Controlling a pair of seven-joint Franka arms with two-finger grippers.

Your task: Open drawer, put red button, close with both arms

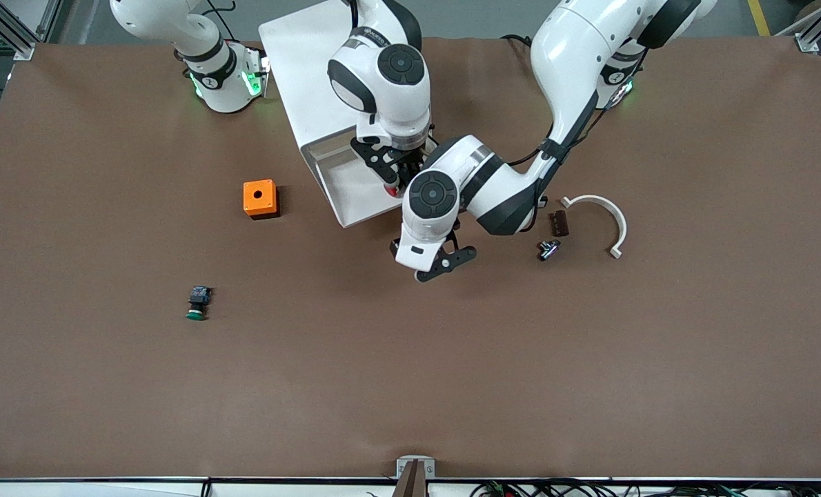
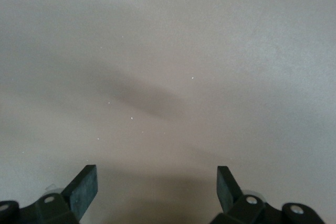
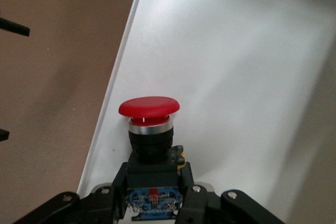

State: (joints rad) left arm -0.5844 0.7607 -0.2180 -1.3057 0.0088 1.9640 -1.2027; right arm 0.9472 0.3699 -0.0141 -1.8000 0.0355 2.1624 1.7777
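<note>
Drawer stands pulled out under your right end effector, which pinches the red button by its black-and-blue body, cap over the white drawer floor close to the side wall. Inside the walls you have bare white floor around the button. Your left end effector hangs spread over bare brown counter, just beside the drawer's front corner, holding nothing. Toward the left arm's end lie a white curved piece, a dark block and a small metal part. An orange box and a green button sit toward the right arm's end.
</note>
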